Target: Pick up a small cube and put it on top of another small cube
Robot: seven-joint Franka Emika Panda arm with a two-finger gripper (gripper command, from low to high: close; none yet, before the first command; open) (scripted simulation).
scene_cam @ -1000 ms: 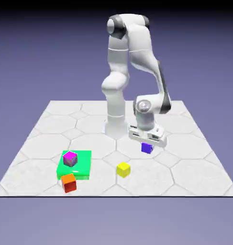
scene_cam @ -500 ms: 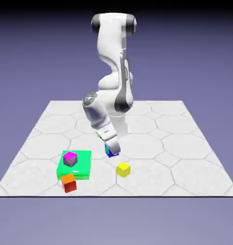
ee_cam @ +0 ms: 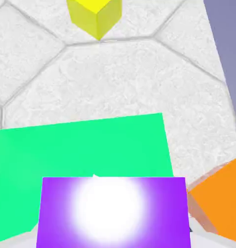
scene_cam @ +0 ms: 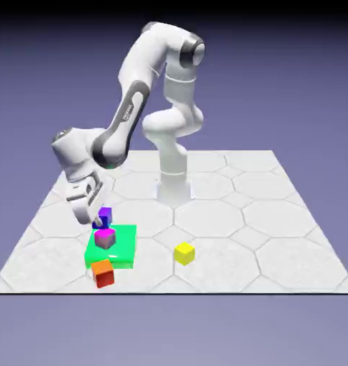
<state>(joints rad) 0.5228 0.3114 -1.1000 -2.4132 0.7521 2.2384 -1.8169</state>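
My gripper (scene_cam: 101, 219) is shut on the small violet-blue cube (scene_cam: 105, 214) and holds it just above the magenta-topped cube (scene_cam: 104, 237). Whether the two cubes touch, I cannot tell. The magenta-topped cube rests on the flat green slab (scene_cam: 121, 248) at the exterior view's left. In the hand view the violet-blue cube (ee_cam: 112, 213) fills the bottom with a bright glare on it and covers the fingertips and the magenta-topped cube. The green slab (ee_cam: 81, 145) spreads behind it.
An orange-red cube (scene_cam: 102, 273) sits at the slab's front corner, close to the table's front edge, and shows in the hand view (ee_cam: 219, 198) at lower right. A yellow cube (scene_cam: 184, 253) stands alone on the tiles (ee_cam: 96, 14).
The arm has swung from the exterior view's right across to the left, carrying the violet-blue cube from near the table's middle to above the magenta-topped cube. The jaws stayed shut.
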